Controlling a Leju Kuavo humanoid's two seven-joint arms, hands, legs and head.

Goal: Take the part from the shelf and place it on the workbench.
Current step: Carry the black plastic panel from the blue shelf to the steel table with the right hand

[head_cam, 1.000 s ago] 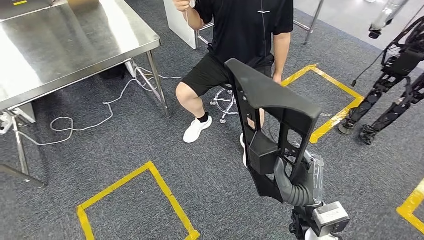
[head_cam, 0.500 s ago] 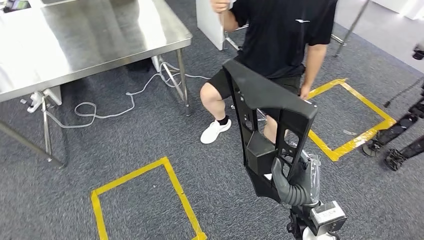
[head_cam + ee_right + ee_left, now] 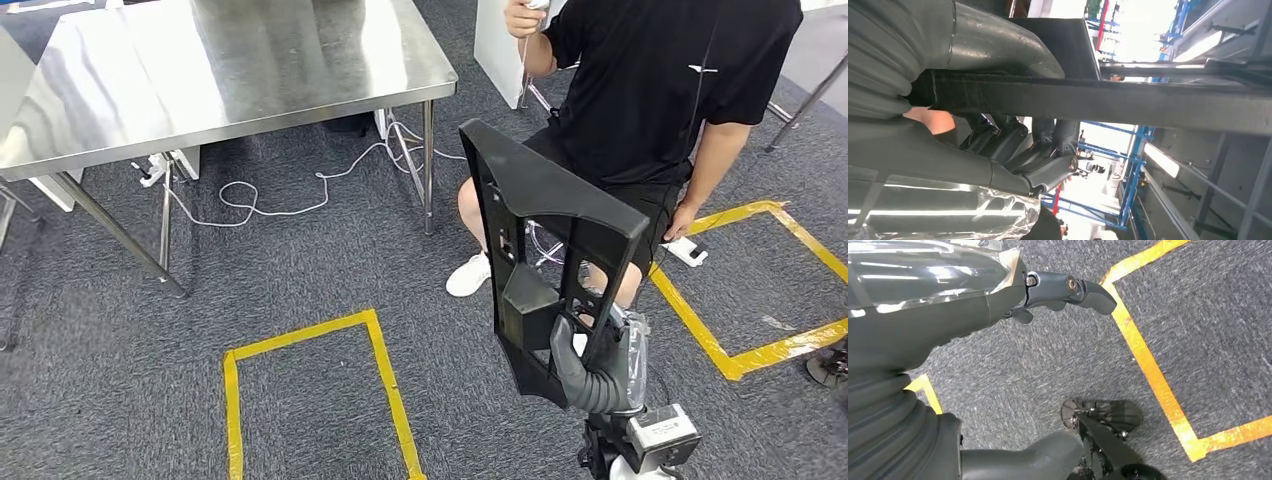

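Head view: my right hand (image 3: 590, 375) grips the black part (image 3: 545, 250), a flat open frame with several cut-out windows, by its lower end, the grey thumb wrapped across a frame bar and the darker fingers behind it. I hold the part in the air above the grey carpet (image 3: 300, 260), well clear of the steel workbench (image 3: 230, 70), which stands ahead and to my left with nothing resting on the stretch of top that I can see. The part's long axis runs roughly upright, tilted a little away from me toward the workbench side; its broad capped end points up and its narrower end sits down in my hand. No bin or tray comes into sight, so I report no contents. Yellow tape rectangles (image 3: 310, 335) mark the carpet below, a white cable (image 3: 290, 205) lies under the workbench, and a seated person (image 3: 650, 90) in black is just beyond the part. Right wrist view: the thumb (image 3: 998, 42) and fingers (image 3: 1048, 175) close on a dark bar of the part from opposite sides. Left wrist view: my left hand (image 3: 998, 295) hangs over the carpet holding nothing, one dark finger (image 3: 1073, 290) stretched out straight; how the others lie I cannot tell.
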